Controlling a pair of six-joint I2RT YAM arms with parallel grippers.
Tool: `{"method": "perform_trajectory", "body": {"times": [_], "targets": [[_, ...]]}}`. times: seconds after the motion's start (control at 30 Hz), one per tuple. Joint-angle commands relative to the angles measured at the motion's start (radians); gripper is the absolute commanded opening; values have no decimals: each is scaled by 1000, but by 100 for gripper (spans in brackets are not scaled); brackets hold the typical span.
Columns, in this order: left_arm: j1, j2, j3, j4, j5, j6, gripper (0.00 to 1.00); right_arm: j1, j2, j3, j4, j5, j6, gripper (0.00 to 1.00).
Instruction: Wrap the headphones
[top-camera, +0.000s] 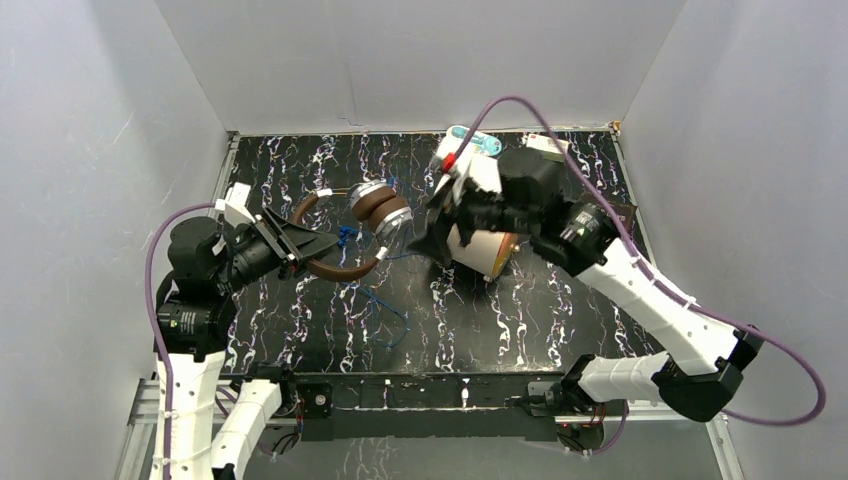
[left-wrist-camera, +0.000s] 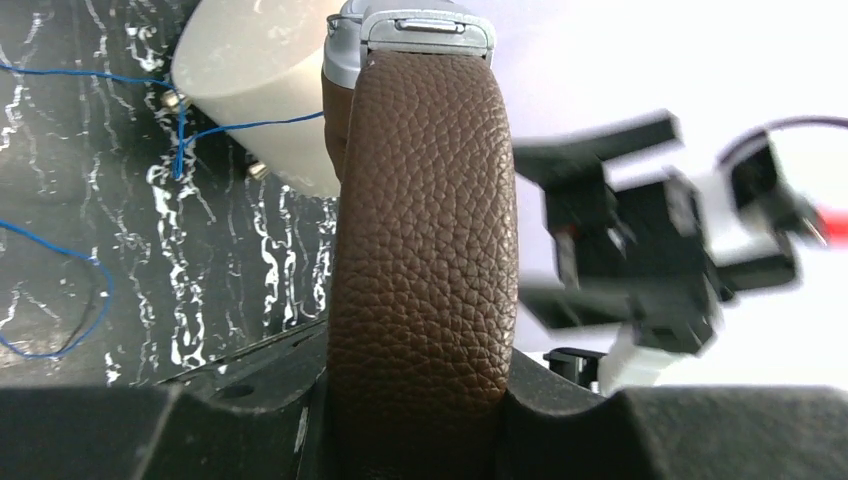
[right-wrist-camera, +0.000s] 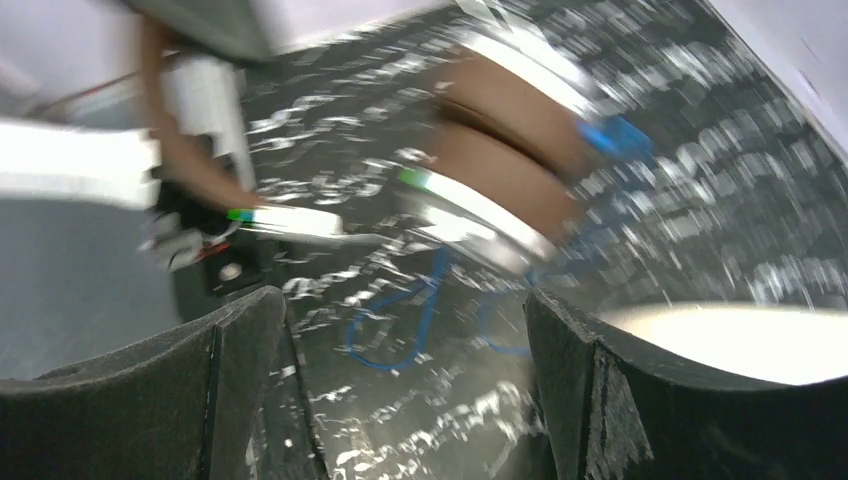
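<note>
- Plainly, the cream cylinder (top-camera: 478, 250) on the black marbled table (top-camera: 560, 320) serves as the landmark.
- The headphones (top-camera: 375, 215) sit just left of the cylinder in the overhead view. Their two brown ear cushions are pressed together and the silver cup backs face outward.
- From the cups, the padded brown headband (left-wrist-camera: 425, 250) curves away from the cylinder towards the left arm.
- The left gripper (top-camera: 310, 245) is on the far side of the headphones from the cylinder. Its jaws are nearly closed and clamp the headband, which fills the gap between the two dark fingers in the left wrist view.
- The right gripper (top-camera: 440, 225) hangs over the cylinder's left edge, between the cylinder and the ear cups. Its jaws are spread wide and hold nothing.
- In the right wrist view, the two dark fingers (right-wrist-camera: 200, 390) frame the table and the blurred ear cups. The cylinder's pale top shows just beside the right-hand finger.
- The thin blue cable (top-camera: 385, 310) runs from the cups and lies in loose loops on the table. It is left of the cylinder and nearer the arm bases.
- A small pale blue and white object (top-camera: 475, 140) lies beyond the cylinder at the table's far edge. It is too small to identify.
</note>
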Motion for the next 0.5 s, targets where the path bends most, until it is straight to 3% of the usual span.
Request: {"method": "perform_trajectory", "body": {"times": [0.0,0.1,0.27,0.47], "targets": [[2,29,15,-29,17,86,0,242,34,123,-34,-60,-246,99],[2,49,7,-34,50,122,0,311,107,114,27,-205,-349,93],[1,84,3,-48,104,175,0,317,139,7,219,-348,-388,84],[2,114,6,-58,154,217,0,317,135,-145,362,-313,-432,70]]}}
